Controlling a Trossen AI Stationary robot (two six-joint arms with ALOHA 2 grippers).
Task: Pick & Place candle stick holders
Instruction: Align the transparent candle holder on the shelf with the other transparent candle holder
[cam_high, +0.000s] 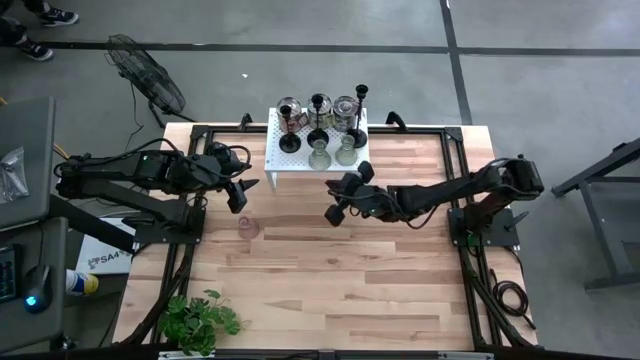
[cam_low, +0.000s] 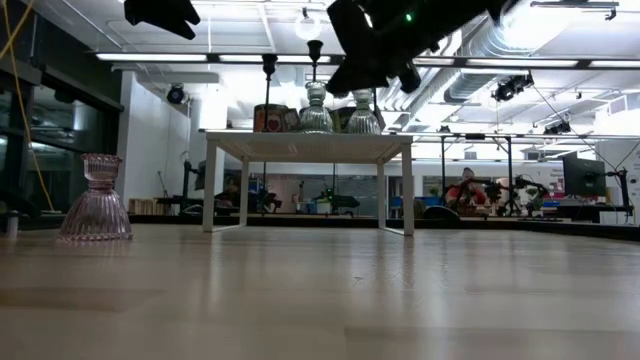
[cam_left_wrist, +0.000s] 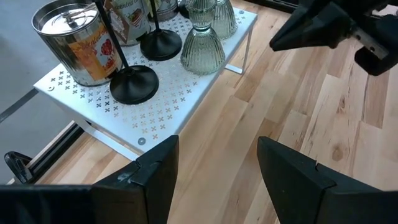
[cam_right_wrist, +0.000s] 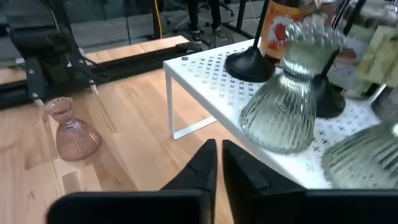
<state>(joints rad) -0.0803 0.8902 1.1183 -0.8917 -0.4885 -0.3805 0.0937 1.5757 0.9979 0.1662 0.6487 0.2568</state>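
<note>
Light wood planking forms the table (cam_high: 330, 270) that I am working over, with a white perforated stand (cam_high: 283, 152) at its far edge near the centre and a leafy plant (cam_high: 200, 320) at the near left corner. On the stand I count three slim black stemmed holders (cam_high: 320, 118), two greenish ribbed glass holders (cam_high: 319, 153) side by side at its near edge, and further glass pieces and a printed tin (cam_left_wrist: 78, 40) behind them. One pink ribbed glass holder (cam_high: 247, 227) stands upright on the bare table, left of the stand and well apart from it; the low view shows it alone at the left (cam_low: 96, 200). My left gripper (cam_high: 241, 194) hangs above the table just left of the stand and slightly beyond the pink holder; its fingers (cam_left_wrist: 155, 168) are parted about halfway, with only bare wood between them, and they hold nothing. My right gripper (cam_high: 334, 213) hangs just in front of the stand's near right part, pointing left; its fingers (cam_right_wrist: 202, 165) are closed together with only a thin slit between them, gripping nothing. From its wrist camera, one greenish holder (cam_right_wrist: 289, 102) sits on the stand close ahead, and the pink holder (cam_right_wrist: 71, 130) stands farther off on the wood.
</note>
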